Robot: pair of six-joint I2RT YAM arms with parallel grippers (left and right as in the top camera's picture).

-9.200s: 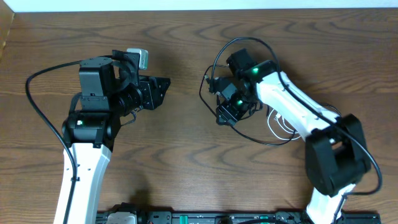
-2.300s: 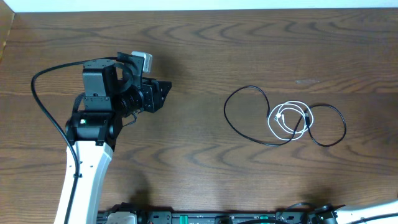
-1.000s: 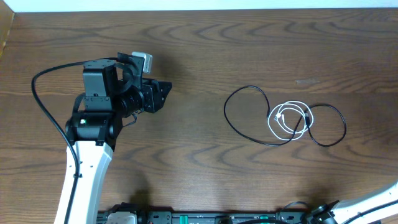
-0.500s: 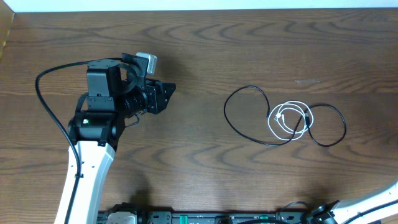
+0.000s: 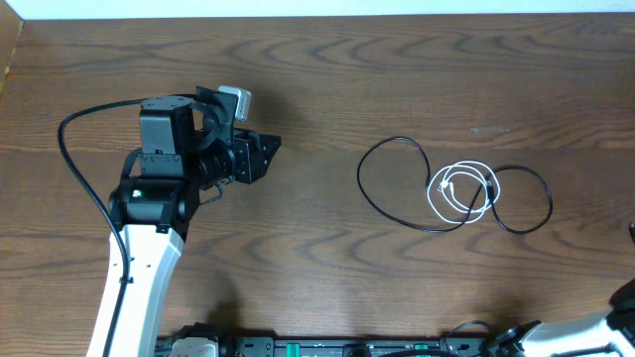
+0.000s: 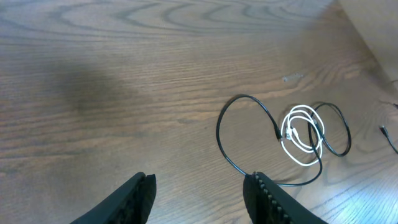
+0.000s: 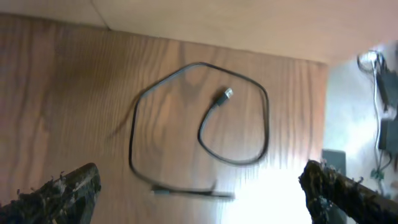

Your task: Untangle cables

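at the near right corner of the brown wood-grain table (image 5: 397, 79) only a sliver of the right arm (image 5: 625, 315) shows. in its wrist view the right gripper (image 7: 200, 177) has its fingers spread wide, with nothing between them. toward the left edge, the left gripper (image 6: 199, 193) hangs with fingers apart and empty. toward the right edge, midway between the near and far edges, the thin black cable (image 5: 359, 181) lies in two loops. the thin white cable (image 5: 458, 190) is coiled across where they meet, touching it.
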